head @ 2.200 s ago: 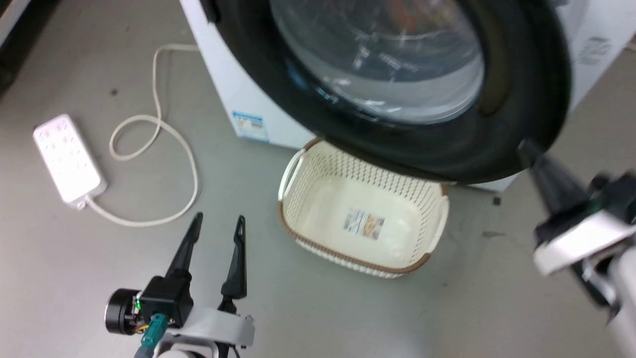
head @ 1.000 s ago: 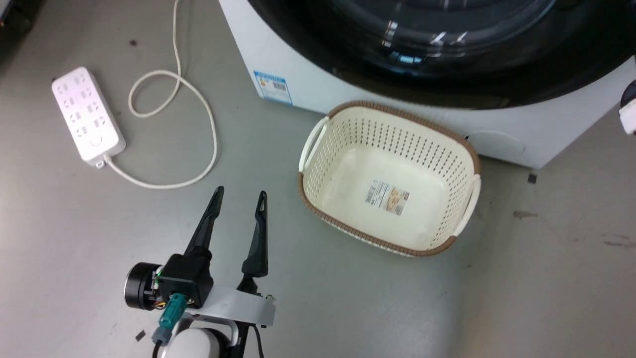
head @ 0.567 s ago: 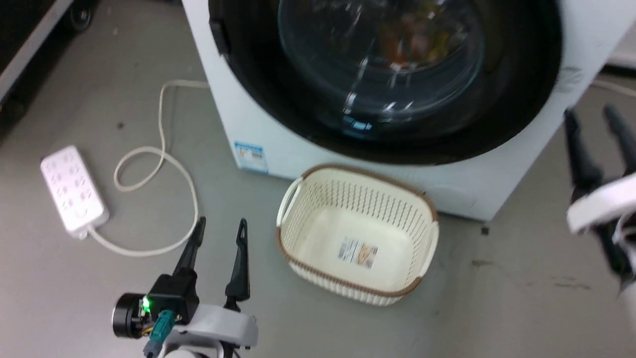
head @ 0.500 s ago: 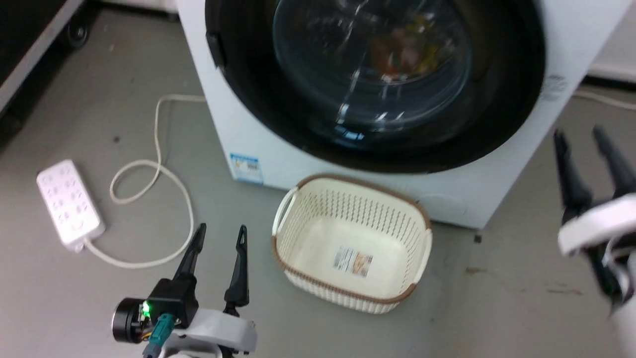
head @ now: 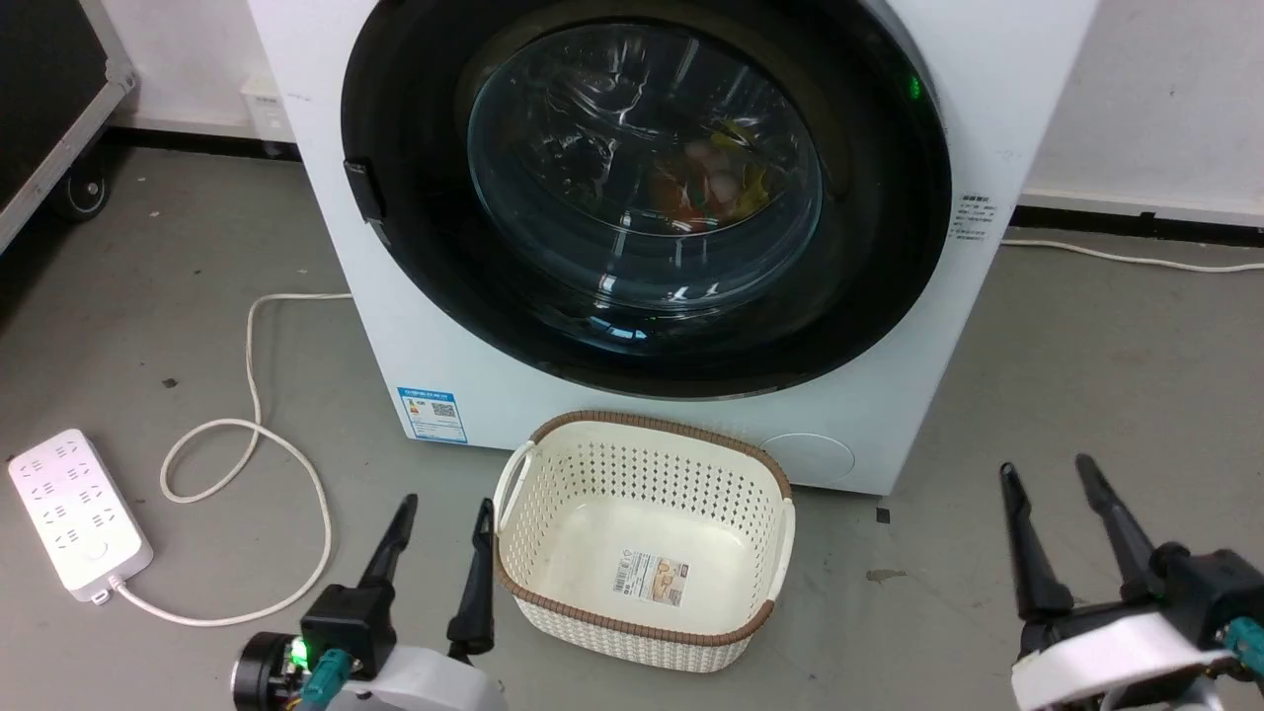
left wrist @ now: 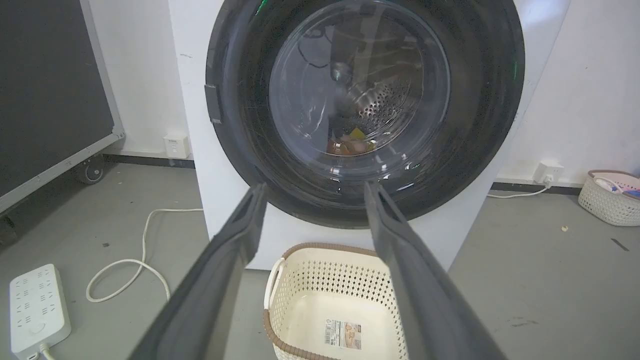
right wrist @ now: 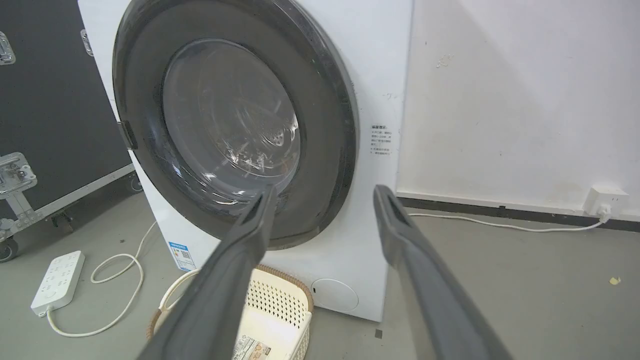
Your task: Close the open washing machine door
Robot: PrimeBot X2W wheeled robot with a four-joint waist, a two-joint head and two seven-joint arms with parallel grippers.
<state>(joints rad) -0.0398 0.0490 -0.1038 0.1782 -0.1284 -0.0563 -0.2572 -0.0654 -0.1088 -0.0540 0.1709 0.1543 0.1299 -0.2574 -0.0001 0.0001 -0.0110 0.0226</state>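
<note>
The washing machine stands white against the back wall. Its big round black door lies flush in the front recess, and coloured laundry shows through the clear glass bowl. My left gripper hangs open low at the left, well short of the machine, with nothing between its fingers. My right gripper is open too, low at the right, apart from the door and holding nothing.
A cream perforated basket sits on the floor just before the machine, between my grippers. A white power strip with a looped cord lies at the left. A black flight case stands far left; a wall socket at right.
The door, open over the basket 2.2 s ago, now sits flush in the machine. The head camera has pulled back and up. My right gripper has drawn away from the door's edge to the lower right.
</note>
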